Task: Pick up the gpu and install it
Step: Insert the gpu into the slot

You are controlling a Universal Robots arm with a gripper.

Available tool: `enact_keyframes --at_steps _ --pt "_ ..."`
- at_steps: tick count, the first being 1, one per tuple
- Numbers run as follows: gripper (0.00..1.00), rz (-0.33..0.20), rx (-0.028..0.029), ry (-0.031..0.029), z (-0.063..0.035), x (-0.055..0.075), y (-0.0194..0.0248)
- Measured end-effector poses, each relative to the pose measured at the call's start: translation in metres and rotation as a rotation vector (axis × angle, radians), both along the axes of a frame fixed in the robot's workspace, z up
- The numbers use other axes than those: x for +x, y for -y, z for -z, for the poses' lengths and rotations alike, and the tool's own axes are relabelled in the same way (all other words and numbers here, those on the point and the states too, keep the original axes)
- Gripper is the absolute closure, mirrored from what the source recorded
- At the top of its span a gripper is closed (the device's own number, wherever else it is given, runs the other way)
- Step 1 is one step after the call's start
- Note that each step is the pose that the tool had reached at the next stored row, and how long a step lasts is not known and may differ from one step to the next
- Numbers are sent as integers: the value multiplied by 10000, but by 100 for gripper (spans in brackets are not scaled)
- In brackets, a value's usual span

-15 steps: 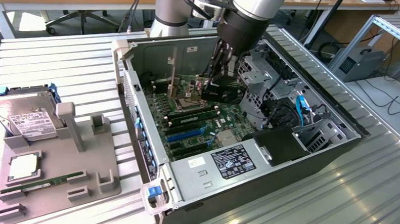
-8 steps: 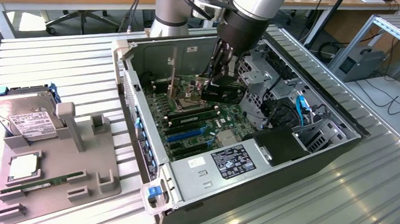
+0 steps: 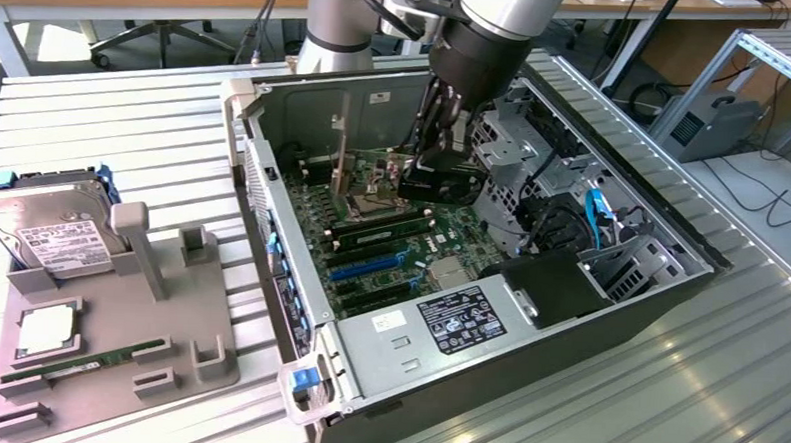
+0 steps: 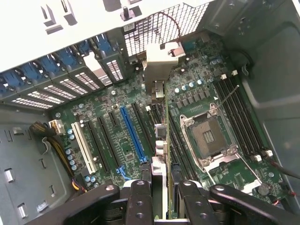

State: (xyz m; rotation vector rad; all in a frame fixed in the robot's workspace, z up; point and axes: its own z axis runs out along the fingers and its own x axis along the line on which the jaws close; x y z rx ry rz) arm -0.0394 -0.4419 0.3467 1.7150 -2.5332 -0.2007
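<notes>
top: case (image 3: 333, 109) side panel off, straight drop to board (image 4: 187, 93).
centre: taken by gripper (image 4: 161, 204), clamped on gpu (image 4: 160, 133), card edge-on over board.
exterior view's right: drive cage (image 3: 513, 147) just beside gripper, tight; blue cable (image 3: 596, 215) past it.
slots: blue slot (image 4: 131, 133) and neighbours bare.
socket (image 4: 206, 136): low, beside gpu, no block.
psu (image 3: 451, 319): well apart.
rear wall (image 4: 154, 28): slot covers (image 4: 75, 84) near gpu's far end.

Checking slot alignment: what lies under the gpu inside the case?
The gripper holds the gpu edge-on above the motherboard. A blue slot shows to one side, the empty CPU socket to the other. The strip directly beneath the card is covered.
</notes>
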Motion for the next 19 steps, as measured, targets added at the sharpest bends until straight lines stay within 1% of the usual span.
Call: enact_keyframes --at_steps 19 --pt "73 -373 -1 0 0 0 0"
